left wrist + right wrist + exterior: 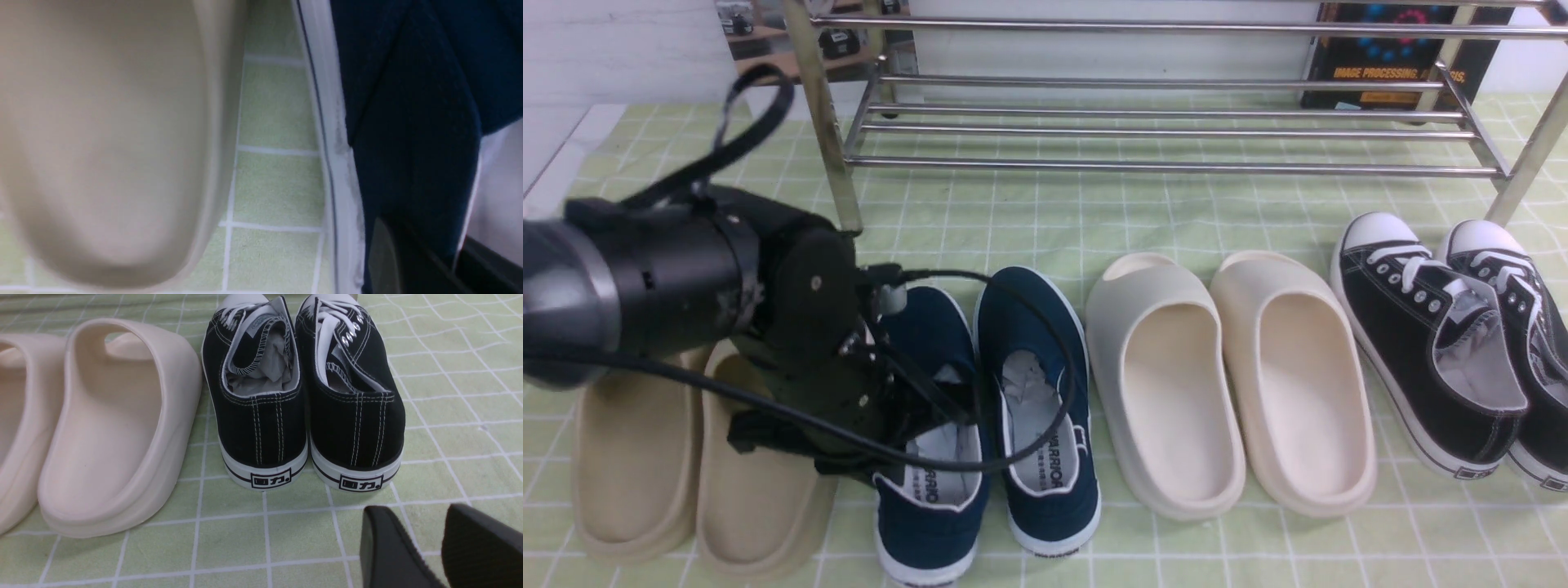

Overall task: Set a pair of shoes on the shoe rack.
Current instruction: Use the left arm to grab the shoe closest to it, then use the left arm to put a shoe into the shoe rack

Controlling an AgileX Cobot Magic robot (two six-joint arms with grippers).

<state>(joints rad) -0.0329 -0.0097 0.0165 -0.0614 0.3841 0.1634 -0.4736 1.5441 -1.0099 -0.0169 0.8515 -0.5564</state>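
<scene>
Lower centre of the front view, both navy slip-ons lay unracked; my left fingers pinched one's collar, my right fingers were parted. Shoe rack, upper frame: both placements left.

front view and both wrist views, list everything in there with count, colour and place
navy canvas slip-on sneakers: 2, white soles, centre-left on the cloth
beige foam slides: 2, far left, partly behind the left arm
cream foam slides: 2, right of the navy pair
black canvas lace-up sneakers: 2, white toe caps, far right
chrome tube shoe rack: 1, silver, behind the shoes
checked cloth: 1, green and white, under the shoes
dark printed item: 1, behind the rack, right side
photo-printed item: 1, brown and grey, behind the rack, left side
left pincer: 1, dark, closed on the side of the left navy sneaker
right pincer: 1, dark, open above the cloth
</scene>
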